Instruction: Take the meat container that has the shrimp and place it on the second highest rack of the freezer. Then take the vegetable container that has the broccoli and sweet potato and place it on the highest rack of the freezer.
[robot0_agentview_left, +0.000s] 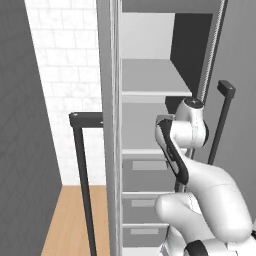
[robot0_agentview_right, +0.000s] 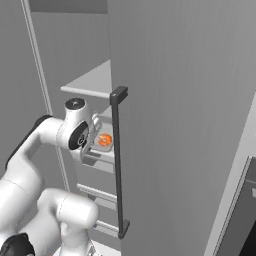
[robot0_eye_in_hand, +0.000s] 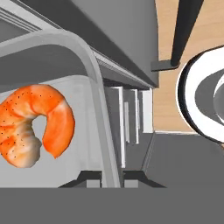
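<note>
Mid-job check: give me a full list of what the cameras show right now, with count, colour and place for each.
freezer: one, grey, open ahead of the base
highest rack: one, pale grey, bare, top shelf
second highest rack: one, pale grey, next shelf down, at gripper height
drawer fronts: at least three, grey, below the shelves
bar handles: two, black, one on each open door
meat container: one, grey, its rim between the fingertips, at the second highest rack's edge
shrimp: one, orange, inside the meat container
wall: white tile, left of the freezer
floor: wood, lower left
arm: one, white, dark joints
gripper: one, dark fingertips, shut on the container rim
</note>
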